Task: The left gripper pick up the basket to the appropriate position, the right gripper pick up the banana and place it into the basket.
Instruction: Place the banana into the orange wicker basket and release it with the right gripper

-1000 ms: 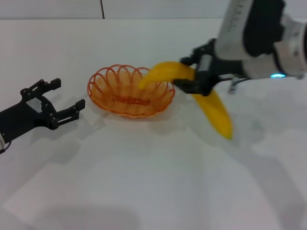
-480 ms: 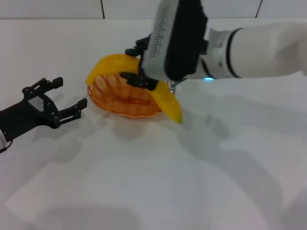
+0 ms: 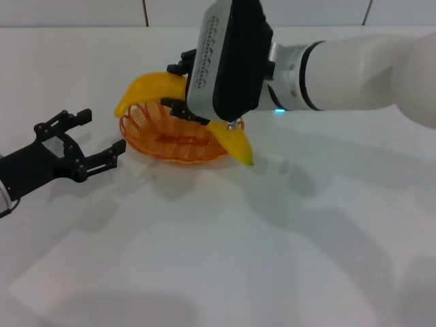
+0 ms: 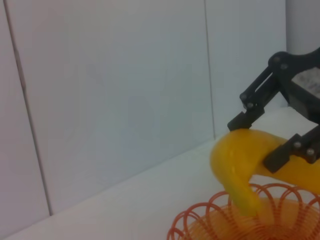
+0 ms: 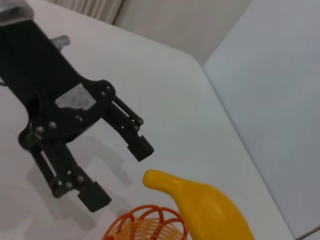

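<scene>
The orange wire basket [image 3: 163,141] sits on the white table. My right gripper [image 3: 178,85] is shut on the yellow banana [image 3: 145,89] and holds it across the basket, just above it. One end sticks out past the basket's left rim, and the other end [image 3: 249,162] hangs low past its right rim. My left gripper [image 3: 95,141] is open and empty above the table, just left of the basket. The left wrist view shows the banana [image 4: 239,165], the basket rim [image 4: 210,220] and the right gripper [image 4: 270,132]. The right wrist view shows the left gripper [image 5: 118,173], the banana [image 5: 210,210] and the basket [image 5: 145,227].
The white table [image 3: 218,245] stretches wide in front of the basket. A white tiled wall [image 3: 82,12] stands behind the table. The thick white right arm [image 3: 354,68] reaches in from the right above the table.
My right gripper has carried the banana leftward, from the basket's right side to over the basket, and lowered it a little. The left gripper has hardly moved.
</scene>
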Available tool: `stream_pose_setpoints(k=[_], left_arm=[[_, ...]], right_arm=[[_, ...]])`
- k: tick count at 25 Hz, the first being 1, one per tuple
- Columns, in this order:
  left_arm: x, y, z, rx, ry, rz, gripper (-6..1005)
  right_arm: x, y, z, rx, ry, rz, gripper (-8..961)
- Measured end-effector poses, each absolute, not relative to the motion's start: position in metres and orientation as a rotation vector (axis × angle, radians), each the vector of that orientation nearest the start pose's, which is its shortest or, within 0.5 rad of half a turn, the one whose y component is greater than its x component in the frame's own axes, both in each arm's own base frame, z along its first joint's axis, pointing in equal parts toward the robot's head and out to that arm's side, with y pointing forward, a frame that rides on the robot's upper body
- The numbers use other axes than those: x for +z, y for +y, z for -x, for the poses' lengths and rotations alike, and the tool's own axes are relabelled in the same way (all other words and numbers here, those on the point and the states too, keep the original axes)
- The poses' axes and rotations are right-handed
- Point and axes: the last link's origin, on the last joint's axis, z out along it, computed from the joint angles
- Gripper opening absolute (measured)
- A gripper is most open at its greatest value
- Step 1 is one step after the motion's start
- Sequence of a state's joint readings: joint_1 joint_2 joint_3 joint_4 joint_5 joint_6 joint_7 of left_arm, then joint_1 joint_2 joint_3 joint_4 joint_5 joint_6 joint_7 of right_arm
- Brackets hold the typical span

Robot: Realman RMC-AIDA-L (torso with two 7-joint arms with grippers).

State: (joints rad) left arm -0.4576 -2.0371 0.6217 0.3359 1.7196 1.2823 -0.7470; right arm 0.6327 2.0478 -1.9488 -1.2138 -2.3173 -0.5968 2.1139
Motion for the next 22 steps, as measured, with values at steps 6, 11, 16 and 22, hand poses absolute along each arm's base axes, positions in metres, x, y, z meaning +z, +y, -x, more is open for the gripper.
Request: stream_pose_setpoints(k=[6, 11, 16, 22], left_arm=[[-0.009, 0.324, 0.324, -0.59, -0.368, 2.344, 891], [-0.009, 0.323, 0.325, -0.59, -0.37, 2.343, 891], [-0.01, 0.324, 0.324, -0.59, -0.367, 2.346, 891], [-0.01, 0.325, 0.323, -0.592, -0.364, 2.348, 891]], right_arm=[[-0.091, 0.373, -0.089, 0.008, -0.26, 2.556, 510], [-0.08, 0.369, -0.08, 0.017, -0.33, 2.502, 513], [-0.079, 0.367, -0.073, 0.026, -0.367, 2.493, 515], [-0.087, 0.368, -0.072, 0.018, -0.405, 2.49, 519]])
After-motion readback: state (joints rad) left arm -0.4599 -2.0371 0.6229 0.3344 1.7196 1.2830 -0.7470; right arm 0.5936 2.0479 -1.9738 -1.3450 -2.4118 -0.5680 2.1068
